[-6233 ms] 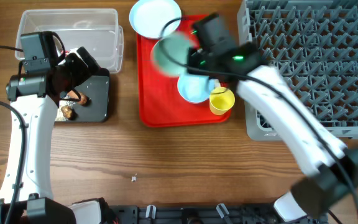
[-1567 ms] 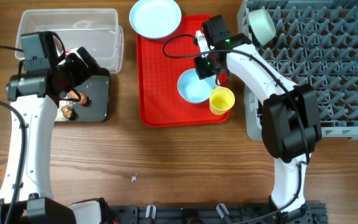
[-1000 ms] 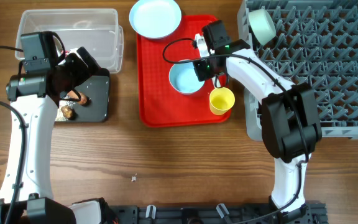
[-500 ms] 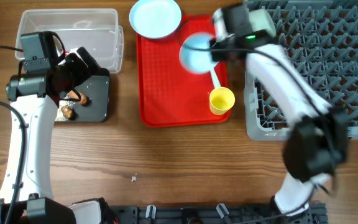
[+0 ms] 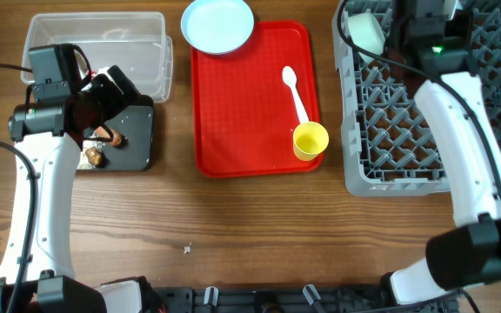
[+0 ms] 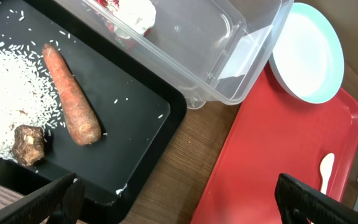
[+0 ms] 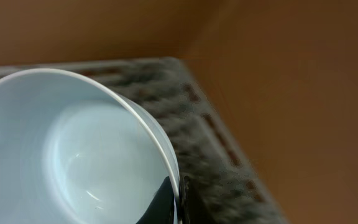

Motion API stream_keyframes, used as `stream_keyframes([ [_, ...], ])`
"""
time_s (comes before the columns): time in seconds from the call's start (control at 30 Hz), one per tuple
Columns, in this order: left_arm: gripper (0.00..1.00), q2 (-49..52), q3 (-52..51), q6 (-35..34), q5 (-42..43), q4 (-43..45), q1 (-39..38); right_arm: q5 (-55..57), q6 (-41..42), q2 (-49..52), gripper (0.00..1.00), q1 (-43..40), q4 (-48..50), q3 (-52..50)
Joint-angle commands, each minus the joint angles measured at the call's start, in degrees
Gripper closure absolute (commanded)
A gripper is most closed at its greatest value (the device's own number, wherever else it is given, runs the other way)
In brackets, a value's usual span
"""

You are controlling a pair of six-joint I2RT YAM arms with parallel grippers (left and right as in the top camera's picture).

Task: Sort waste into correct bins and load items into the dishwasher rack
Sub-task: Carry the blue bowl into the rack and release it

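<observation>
Two jaws of my right pincer (image 7: pixel 174 200) are clamped shut on the rim of a pale bowl (image 7: pixel 73 149). It hangs tilted over the far end of the grey dishwasher rack (image 5: pixel 424 130), near a second bowl (image 5: pixel 364 32) already lodged among the pegs at the corner. As I judge it, the job now is placement. I want to bring the bowl down on edge between two rows of pegs, clear of its neighbour, and let go only once the rim is seated. The wrist view of the rack is blurred, so I would steer by the overhead camera.

My left pincer (image 6: pixel 179 190) stands wide open and empty above the black tray (image 6: pixel 142 124), which holds the carrot (image 6: pixel 70 106), the brown lump (image 6: pixel 28 144) and scattered rice (image 6: pixel 5 81). The red-and-white wrapper (image 6: pixel 132 9) lies in the clear tub (image 6: pixel 229 56). Waiting on the red serving tray (image 5: pixel 242 113) are the white spoon (image 5: pixel 295 91) and yellow cup (image 5: pixel 310 140). The blue plate (image 5: pixel 218 24) overlaps its far corner.
</observation>
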Motion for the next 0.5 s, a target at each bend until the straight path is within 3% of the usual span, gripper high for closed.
stream_keyframes([
  [0.0, 0.00, -0.2, 0.3, -0.1, -0.4, 0.2, 0.5, 11.8, -10.9, 4.1, 0.96, -0.7, 5.0, -0.6],
  [0.33, 0.00, -0.2, 0.3, -0.1, -0.4, 0.2, 0.5, 11.7, -59.0, 16.0, 0.96, -4.8, 40.3, -0.6],
  [0.47, 0.00, -0.2, 0.3, -0.1, -0.4, 0.2, 0.5, 9.4, -66.6, 20.0, 0.96, -5.8, 49.9, -0.6],
])
